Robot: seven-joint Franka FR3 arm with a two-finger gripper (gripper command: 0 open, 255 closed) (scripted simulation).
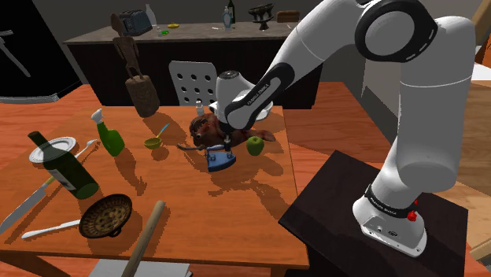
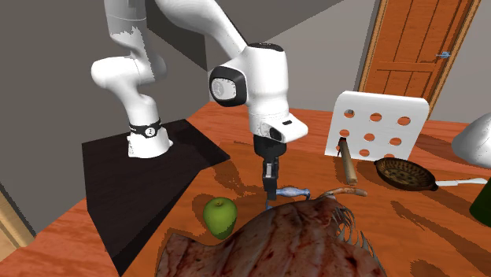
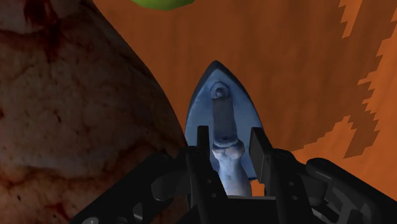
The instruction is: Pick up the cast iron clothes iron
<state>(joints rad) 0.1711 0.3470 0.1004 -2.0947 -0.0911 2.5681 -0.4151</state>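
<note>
A small blue-grey clothes iron (image 1: pixel 220 161) sits flat on the orange wooden table (image 1: pixel 236 228), its pointed nose facing away from the hand. My black gripper (image 1: pixel 226 146) comes straight down onto it. In the wrist view the two fingers (image 3: pixel 202 149) stand open on either side of the iron's (image 3: pixel 219 105) upright handle, so the gripper (image 3: pixel 229 151) is not yet shut on it. In the second exterior view the gripper (image 2: pixel 270 189) stands at the iron's handle (image 2: pixel 295 191); the iron's base is hidden behind a mottled lump.
A large red-brown mottled lump (image 1: pixel 204 132) (image 2: pixel 299 244) (image 3: pixel 63 121) lies right against the iron. A green apple (image 1: pixel 254 145) (image 2: pixel 220 216) sits close by. A green bottle (image 1: pixel 110 140), dark bottle (image 1: pixel 69 173), small bowl (image 1: pixel 153 143), pan (image 1: pixel 105 215) and white chair (image 1: pixel 193 83) stand further off.
</note>
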